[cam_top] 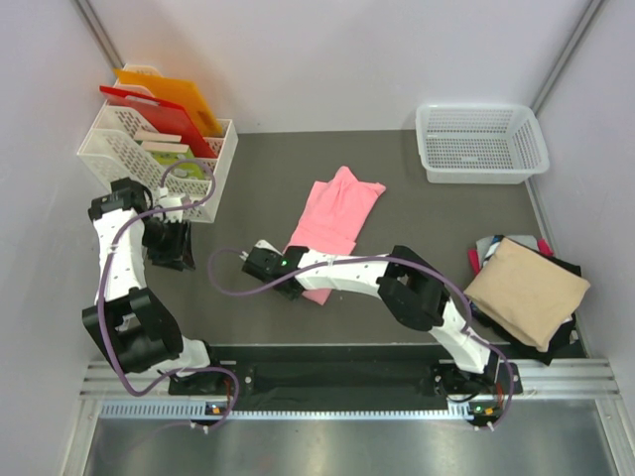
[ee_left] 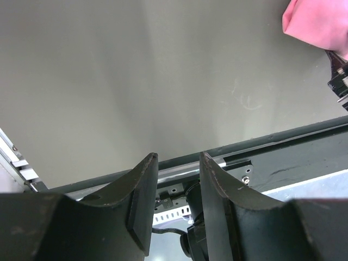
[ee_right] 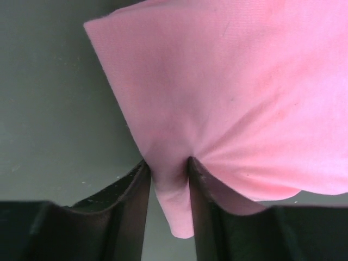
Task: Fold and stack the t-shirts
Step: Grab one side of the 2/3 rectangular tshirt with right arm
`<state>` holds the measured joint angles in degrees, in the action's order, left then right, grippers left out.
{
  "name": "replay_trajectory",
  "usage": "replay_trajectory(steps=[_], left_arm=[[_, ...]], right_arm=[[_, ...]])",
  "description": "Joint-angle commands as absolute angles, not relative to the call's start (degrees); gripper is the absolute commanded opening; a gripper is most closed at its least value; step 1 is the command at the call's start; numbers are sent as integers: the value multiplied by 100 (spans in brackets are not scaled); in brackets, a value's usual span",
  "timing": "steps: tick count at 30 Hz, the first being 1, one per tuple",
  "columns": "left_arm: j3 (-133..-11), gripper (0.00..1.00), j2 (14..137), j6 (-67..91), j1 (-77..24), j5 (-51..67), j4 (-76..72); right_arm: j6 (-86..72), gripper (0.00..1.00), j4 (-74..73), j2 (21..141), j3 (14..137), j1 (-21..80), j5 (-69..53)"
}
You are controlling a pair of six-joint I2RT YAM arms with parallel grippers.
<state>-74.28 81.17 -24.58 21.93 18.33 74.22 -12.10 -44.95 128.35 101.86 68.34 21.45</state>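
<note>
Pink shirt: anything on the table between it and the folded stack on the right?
No loose object. The pink shirt is pinched at its near edge by the right gripper, and only that arm's own elbow lies between it and the tan shirt topping the stack.

Your inventory beyond the job:
- Dark grey tabletop point(cam_top: 427, 213).
- White mesh basket point(cam_top: 483, 178), far right corner.
- White lattice rack point(cam_top: 114, 159), far left, which holds an orange board point(cam_top: 179, 97), a red board point(cam_top: 159, 119) and paler flat items.
- Slotted metal rail point(cam_top: 347, 407), along the near edge.
</note>
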Motion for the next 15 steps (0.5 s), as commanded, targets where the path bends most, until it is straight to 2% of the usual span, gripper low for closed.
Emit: replay_trajectory(steps=[1,6,15], left_arm=[[-7603,41,8007,-2619,2197,1846,7471],[-7515,41,7901,-2681,2189,1828,7462],[-7497,41,7875,-2707,2197,1925,7488]], right_arm=[[-1406,29,-4675,13438,10292,6899,2118],[-1477,2,-4790,13360,10468,6899,2031],[-1845,0,-5247,12481,10433,7285,1556]])
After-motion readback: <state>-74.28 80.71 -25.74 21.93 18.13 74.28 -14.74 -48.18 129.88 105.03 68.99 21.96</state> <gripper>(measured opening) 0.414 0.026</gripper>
